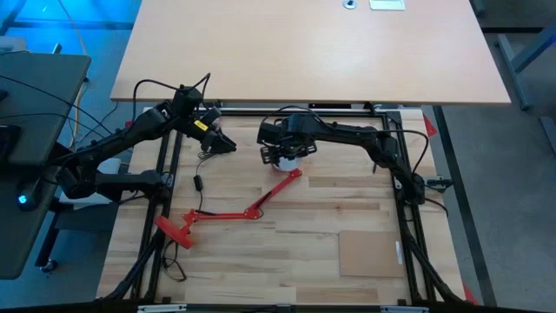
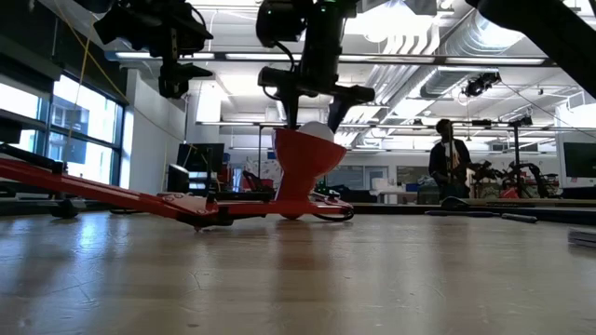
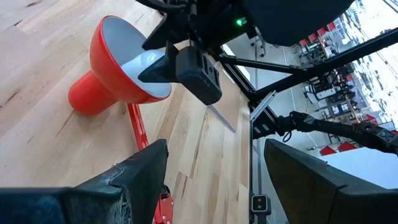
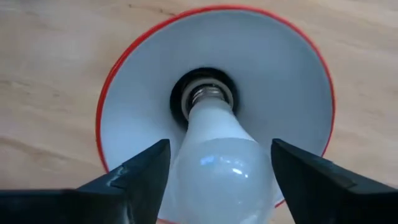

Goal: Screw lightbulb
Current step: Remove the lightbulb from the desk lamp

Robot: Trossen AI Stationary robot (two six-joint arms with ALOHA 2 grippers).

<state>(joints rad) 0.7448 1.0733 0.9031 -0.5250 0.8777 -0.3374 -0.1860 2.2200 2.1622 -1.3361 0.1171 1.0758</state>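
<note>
The lightbulb (image 4: 219,163) sits in the red lamp shade's (image 4: 292,81) socket — I see my right gripper (image 4: 219,171) straddling it, fingers apart, not touching; left gripper (image 3: 214,177) open, empty.

A red desk lamp (image 1: 228,214) lies across the middle of the wooden counter (image 1: 330,217), and a cardboard square (image 1: 369,253) sits at lower right. A person (image 2: 450,165) stands in the right background.

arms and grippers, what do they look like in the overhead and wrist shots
Both arms are black and jointed, with loose black cables along them. The left arm carries a yellow marking near its wrist. The left gripper and the right gripper each end in two dark, wedge-shaped fingers with matte, slightly rough faces. A small green light glows on the right arm's wrist housing.
</note>
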